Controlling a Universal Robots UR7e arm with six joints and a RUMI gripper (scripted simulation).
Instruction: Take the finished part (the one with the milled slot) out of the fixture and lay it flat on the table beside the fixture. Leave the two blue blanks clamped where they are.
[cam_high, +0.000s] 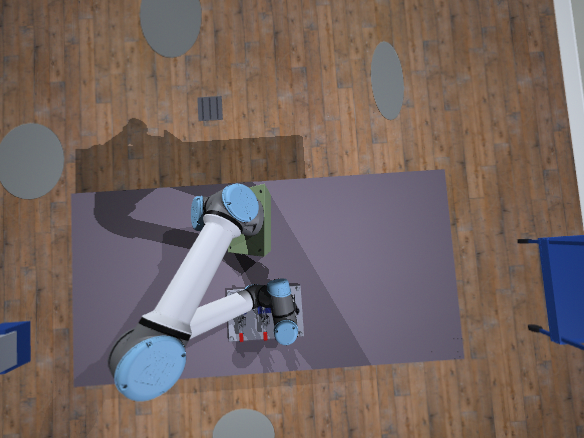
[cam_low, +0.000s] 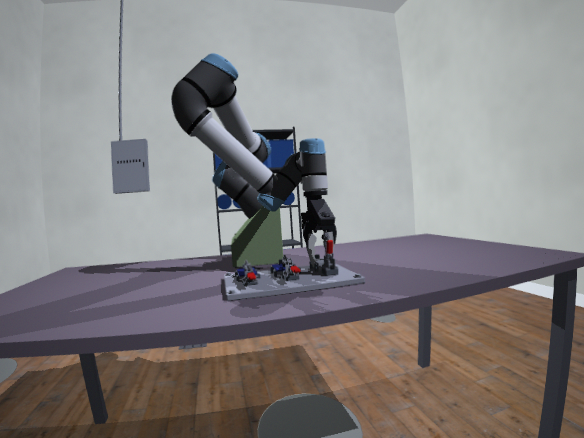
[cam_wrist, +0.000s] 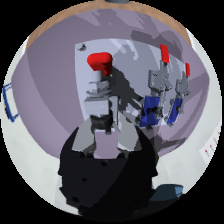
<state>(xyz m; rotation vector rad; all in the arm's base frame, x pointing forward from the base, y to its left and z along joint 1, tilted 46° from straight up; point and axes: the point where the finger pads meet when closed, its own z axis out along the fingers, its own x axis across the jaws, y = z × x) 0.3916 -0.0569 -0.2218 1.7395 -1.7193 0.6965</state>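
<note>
The pincer (cam_wrist: 106, 131) is squeezed on the gray finished part (cam_wrist: 104, 142), which sits in the fixture (cam_low: 345, 278) right under it, so lifting it out and laying it on the surface (cam_low: 450, 265) is left, while the two blue blanks (cam_wrist: 150, 111) beside it sit clamped.

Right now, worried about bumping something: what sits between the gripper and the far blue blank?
The other blue blank, clamped, between the gripper and the far blank; wrist view shows it.
</note>
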